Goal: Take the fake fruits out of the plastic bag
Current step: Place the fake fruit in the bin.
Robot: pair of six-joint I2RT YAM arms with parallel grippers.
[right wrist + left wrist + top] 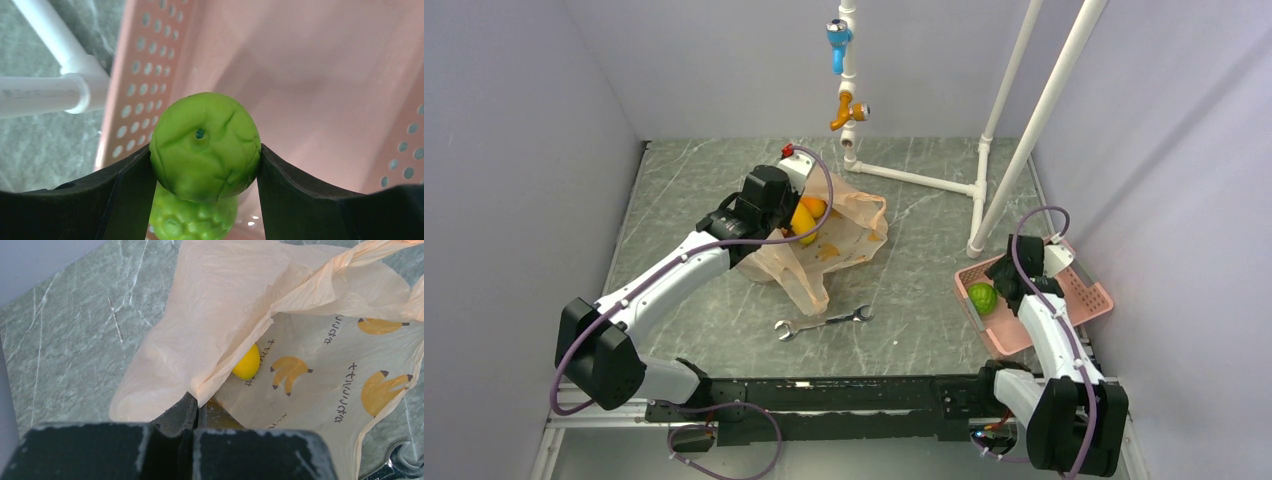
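A grey stone table (684,200) is seen, with white pipes (1034,130) stood at its far right. The bag (854,235) is laid flat near the middle of the table. Its long side runs from near left to far right, and one handle loop is pointed at the arms. The mouth is turned to the near right. The fingers of the left gripper are pressed together, and the edge of the bag (225,305) is pinched at their tips. A yellow fruit (247,361) is tucked under a fold inside the bag. From above, an orange fruit (814,206) is seen beside it.

The pink basket (1089,295) is set at the right edge of the table. A green fruit (205,145) is squeezed between the fingers of the right gripper (205,165) over the basket, with its stem dimple turned to the camera. A bumpy green fruit (192,220) is seen just under it in the basket.

A wrench (824,322) is laid left to right between the bag and the arms.
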